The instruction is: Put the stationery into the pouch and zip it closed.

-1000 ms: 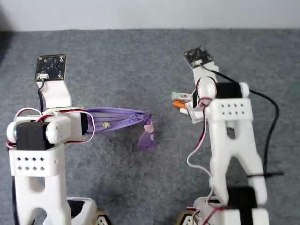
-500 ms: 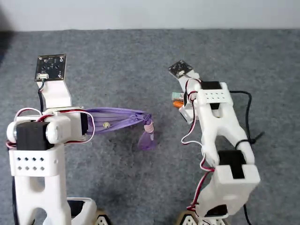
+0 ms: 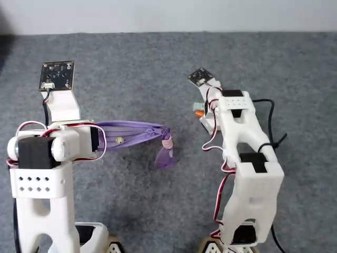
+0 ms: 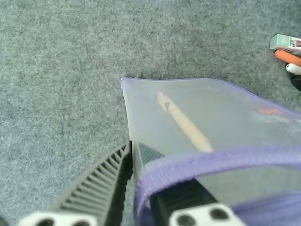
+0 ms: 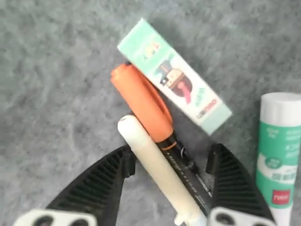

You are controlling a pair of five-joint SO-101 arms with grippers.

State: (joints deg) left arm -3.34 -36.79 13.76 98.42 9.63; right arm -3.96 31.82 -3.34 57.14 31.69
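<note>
Mint box and glue stick lie beside pens straddled by right gripper.

In the high view, the right arm swings its wrist toward 8 o'clock. This carries its wrist camera board from 1 o'clock of the stationery to 12 o'clock of it. The arm's large joint block moves toward 12 o'clock. The arm now covers most of the mint-green box and the orange marker, which lay more exposed a second ago.
</note>
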